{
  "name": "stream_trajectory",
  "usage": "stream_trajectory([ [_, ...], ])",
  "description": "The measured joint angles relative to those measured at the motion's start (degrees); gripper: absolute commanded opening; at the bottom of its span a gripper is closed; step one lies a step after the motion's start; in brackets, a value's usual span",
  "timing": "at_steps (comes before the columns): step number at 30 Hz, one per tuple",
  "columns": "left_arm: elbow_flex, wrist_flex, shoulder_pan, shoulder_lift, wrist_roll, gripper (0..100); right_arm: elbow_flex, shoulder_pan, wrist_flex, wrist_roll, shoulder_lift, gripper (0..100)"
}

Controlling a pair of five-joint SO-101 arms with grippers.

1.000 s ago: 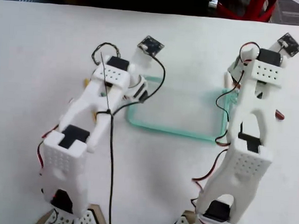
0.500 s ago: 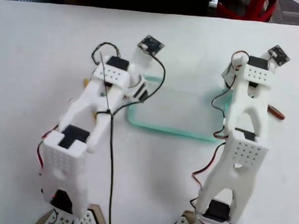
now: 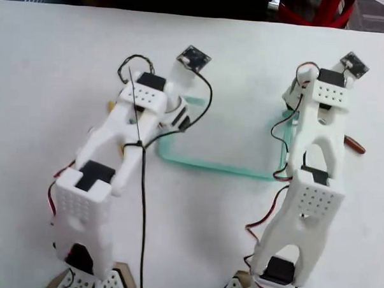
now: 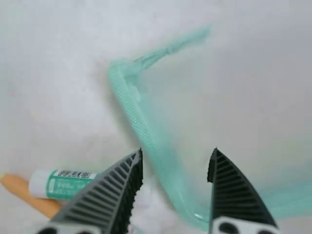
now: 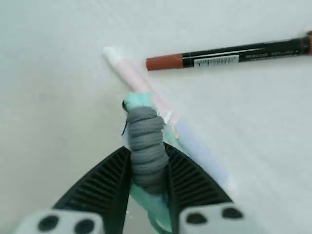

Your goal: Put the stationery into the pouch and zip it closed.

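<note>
Your left gripper stands spread over the teal edge of the pouch on the bench. Your right gripper pinches its grey pull tab, with a brown marker nearby.

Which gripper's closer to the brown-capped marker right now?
Right. The right gripper, shut on the grey pull at one end of the pouch, sits just beside the marker. The left gripper is open over the opposite end.
</note>
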Motion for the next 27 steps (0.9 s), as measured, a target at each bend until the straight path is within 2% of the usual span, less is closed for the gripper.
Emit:
stream_trajectory([
  [5,0.0,1.3,0.1,0.0,0.1,23,0.0,0.0,4.4,1.8,-11.3,1.8],
  [10,-0.1,3.9,3.1,0.0,0.1,23,0.5,-1.6,6.0,6.4,-20.7,1.8],
  [15,-0.2,8.6,5.1,-3.0,0.2,23,0.5,-2.5,8.2,7.8,-28.3,1.8],
  [22,-0.2,13.8,8.7,-21.3,0.3,23,0.5,-2.7,8.4,12.2,-41.8,1.8],
  [27,-0.2,14.9,9.1,-38.1,3.8,23,0.5,-2.8,8.4,16.0,-51.7,1.8],
])
